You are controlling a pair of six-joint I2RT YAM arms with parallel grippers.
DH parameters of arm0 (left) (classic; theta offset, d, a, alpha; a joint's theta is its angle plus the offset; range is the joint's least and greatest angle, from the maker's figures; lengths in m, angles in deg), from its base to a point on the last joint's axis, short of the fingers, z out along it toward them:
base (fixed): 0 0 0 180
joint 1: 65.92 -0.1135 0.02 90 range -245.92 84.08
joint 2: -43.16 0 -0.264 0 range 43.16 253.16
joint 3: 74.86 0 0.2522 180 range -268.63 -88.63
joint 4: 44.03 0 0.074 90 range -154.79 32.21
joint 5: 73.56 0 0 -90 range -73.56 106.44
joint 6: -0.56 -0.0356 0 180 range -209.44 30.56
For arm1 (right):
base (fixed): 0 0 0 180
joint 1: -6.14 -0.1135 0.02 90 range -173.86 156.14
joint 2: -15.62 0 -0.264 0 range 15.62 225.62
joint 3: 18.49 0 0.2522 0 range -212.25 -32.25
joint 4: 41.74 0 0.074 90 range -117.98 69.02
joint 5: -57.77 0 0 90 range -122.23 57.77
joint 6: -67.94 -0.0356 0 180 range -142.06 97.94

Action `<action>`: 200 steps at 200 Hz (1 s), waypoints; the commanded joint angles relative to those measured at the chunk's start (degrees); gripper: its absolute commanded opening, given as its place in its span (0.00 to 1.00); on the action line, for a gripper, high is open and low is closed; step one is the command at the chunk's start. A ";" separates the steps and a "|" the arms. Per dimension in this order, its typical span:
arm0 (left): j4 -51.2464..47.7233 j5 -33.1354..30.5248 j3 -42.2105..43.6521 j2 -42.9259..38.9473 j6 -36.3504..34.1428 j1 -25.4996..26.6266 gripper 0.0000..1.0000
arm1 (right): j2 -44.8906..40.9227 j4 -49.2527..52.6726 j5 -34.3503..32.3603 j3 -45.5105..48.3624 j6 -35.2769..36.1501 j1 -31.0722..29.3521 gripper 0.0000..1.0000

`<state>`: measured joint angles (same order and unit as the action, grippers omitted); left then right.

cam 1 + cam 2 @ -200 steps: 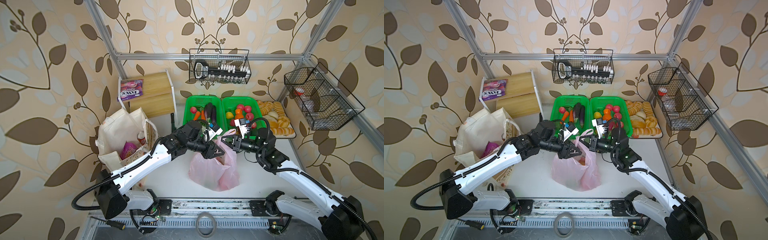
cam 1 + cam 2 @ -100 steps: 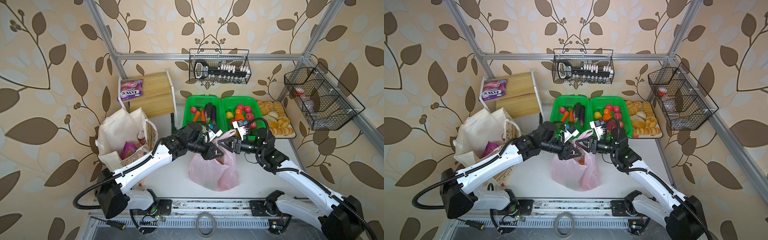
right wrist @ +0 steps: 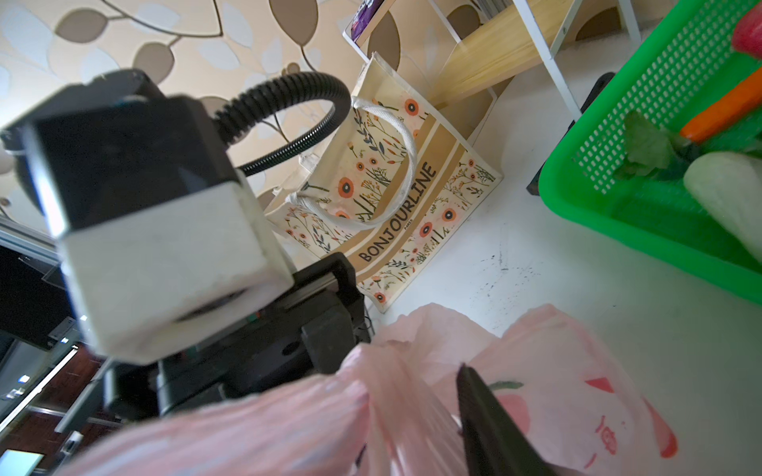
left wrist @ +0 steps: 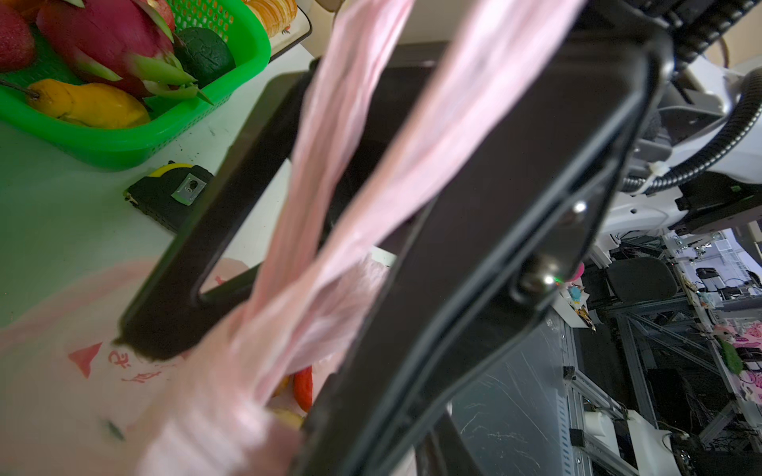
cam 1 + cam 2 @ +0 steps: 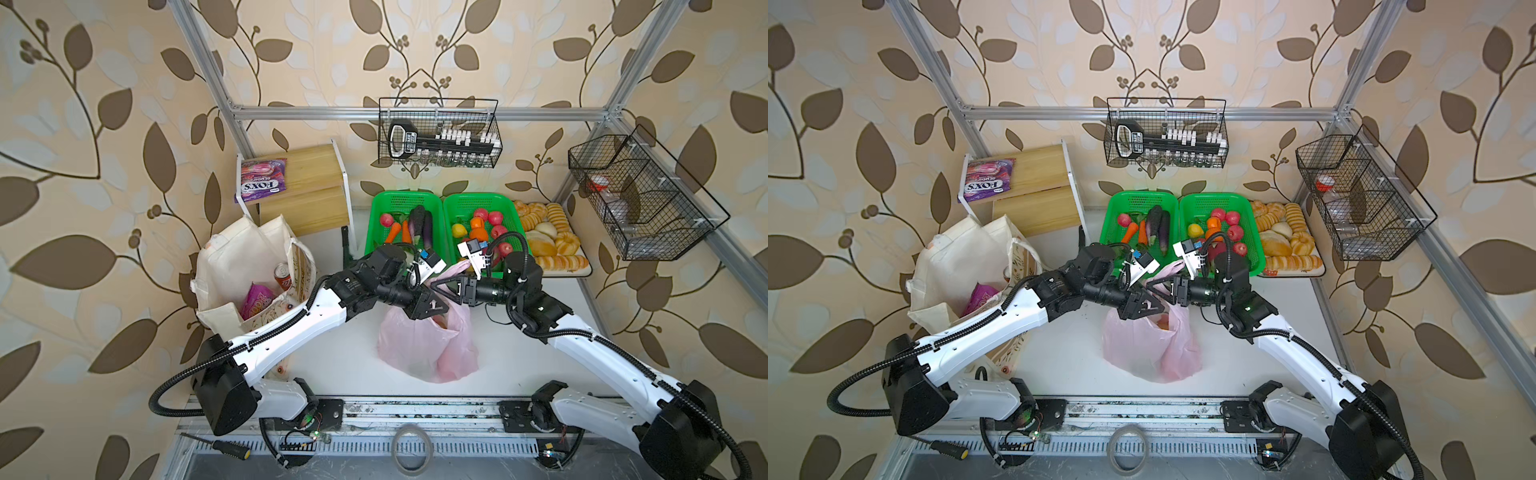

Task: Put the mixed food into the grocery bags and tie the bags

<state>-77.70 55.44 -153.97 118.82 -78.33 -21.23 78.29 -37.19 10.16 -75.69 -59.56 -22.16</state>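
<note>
Leaf-print wallpaper on every side, aluminium frame, white tabletop underneath. Dead centre of both top views: the translucent pink plastic bag, standing on the tabletop, mouth upward, handles pulled up and back toward the green baskets.

Right over that mouth, both arms nose to nose. Left end effector in from the left of the frame, just above the bag's opening. In the left wrist view, two black fingers standing apart, two taut pink handle strands running through the gap, bare space beside them, not clamped. Down in the mouth, a glimpse of a red vegetable.

Right end effector in from the right, tip nearly touching the left one, pink handle draped beside it. Only one finger in the right wrist view, next to bunched plastic, so apart or together: impossible to tell.

Over at centre left, the cream canvas tote, upright in front of the wooden shelf, mouth open, red drink can and purple packet inside. Purple-pink FOX'S packet on the shelf's top. Bread rolls on a tray just right of the baskets.
</note>
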 commanded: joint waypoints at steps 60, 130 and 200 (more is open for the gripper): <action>0.15 1.07 -1.05 -0.80 -1.27 0.75 0.33 | -0.42 -0.63 -1.41 -1.56 1.74 -0.09 0.06; -5.00 -0.07 -3.30 -8.42 -2.41 0.75 0.68 | -0.77 -2.12 -2.97 -0.91 3.12 0.28 0.01; -15.66 -18.43 -8.98 -9.61 -12.24 0.33 0.99 | -1.45 -3.07 -2.25 -0.36 3.74 0.17 0.01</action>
<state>-87.84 45.91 -159.17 108.31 -83.90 -20.88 78.14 -38.24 7.83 -76.08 -56.91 -22.07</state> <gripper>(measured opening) 0.942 0.048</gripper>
